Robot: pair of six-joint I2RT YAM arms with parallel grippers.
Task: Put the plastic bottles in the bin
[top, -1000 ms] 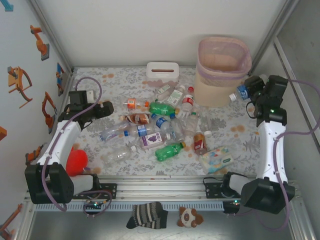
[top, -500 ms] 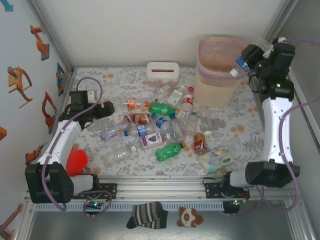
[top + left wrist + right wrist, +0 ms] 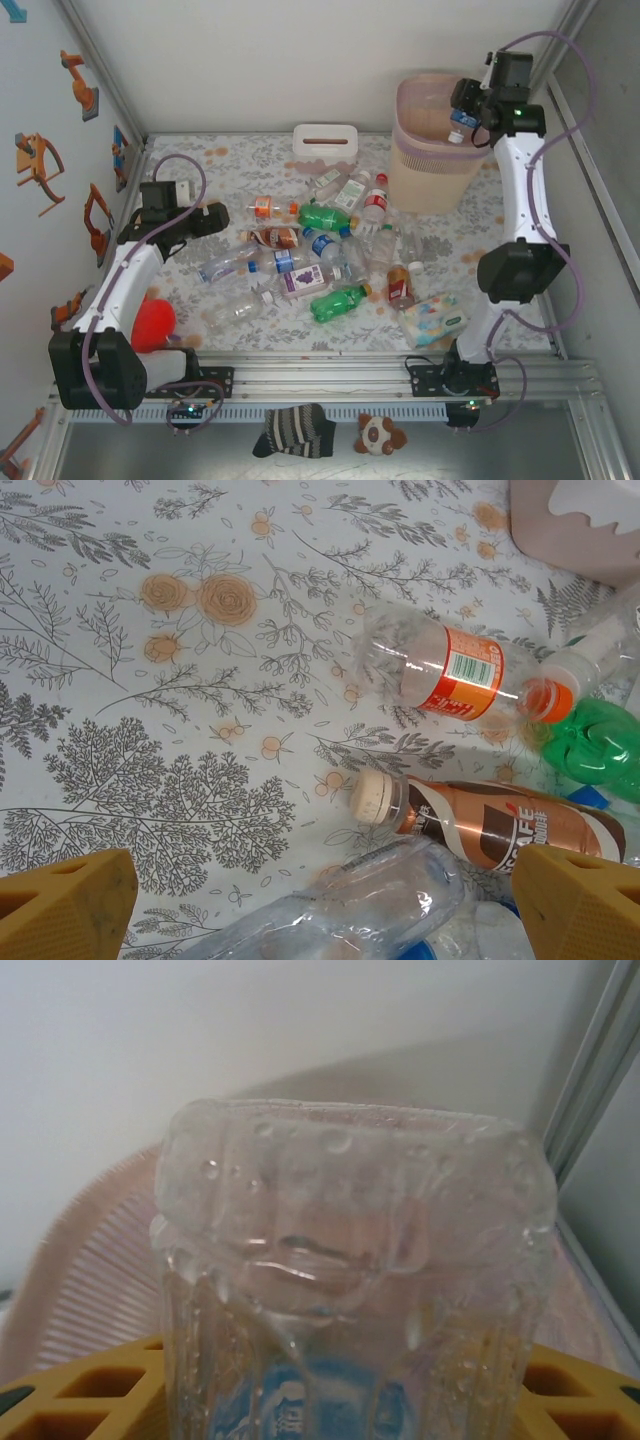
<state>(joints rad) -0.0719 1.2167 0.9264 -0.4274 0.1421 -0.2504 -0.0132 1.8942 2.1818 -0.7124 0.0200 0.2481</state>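
Holds a clear blue-labelled bottle pinched in the jaws of the right gripper, over the right side of the pink bin, close to its rim. Could strike that rim and tumble outside if released this near the edge. Leaves the other bottles scattered on the floral table, with the left gripper spread wide above them.

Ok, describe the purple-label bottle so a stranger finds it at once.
Look at the bottle pile mid-table, left of the wipes pack. On its near edge, just beyond the nearer green bottle, lies a clear bottle. It alone has a purple-and-white label.
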